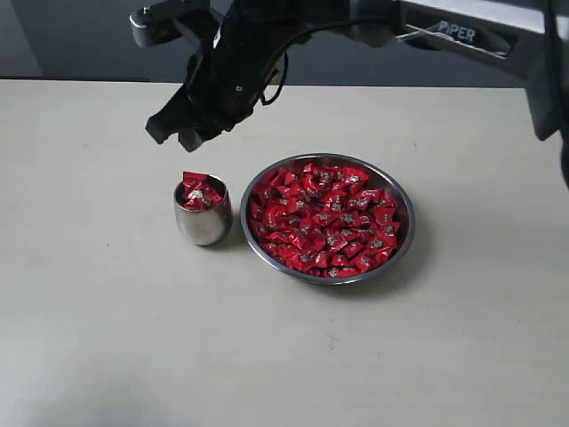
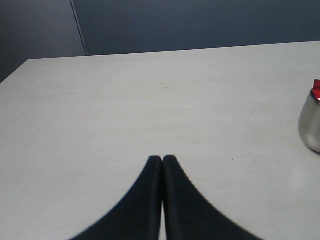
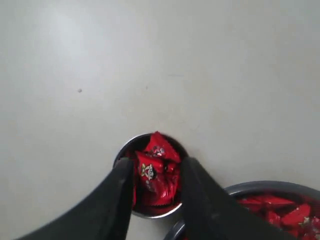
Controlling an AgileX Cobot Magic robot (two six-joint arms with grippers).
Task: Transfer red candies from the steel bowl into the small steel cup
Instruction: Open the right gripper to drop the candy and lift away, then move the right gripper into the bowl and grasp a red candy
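The steel bowl sits right of centre, heaped with red candies. Just left of it stands the small steel cup, with red candies piled above its rim. My right gripper hangs open above and slightly behind the cup, nothing between its fingers. In the right wrist view the open gripper frames the cup and its candies, and the bowl's rim shows beside it. My left gripper is shut and empty over bare table, with the cup off to one side.
The pale table stretches around both vessels. The right arm reaches in from the upper right, towards the cup. The left arm does not show in the exterior view.
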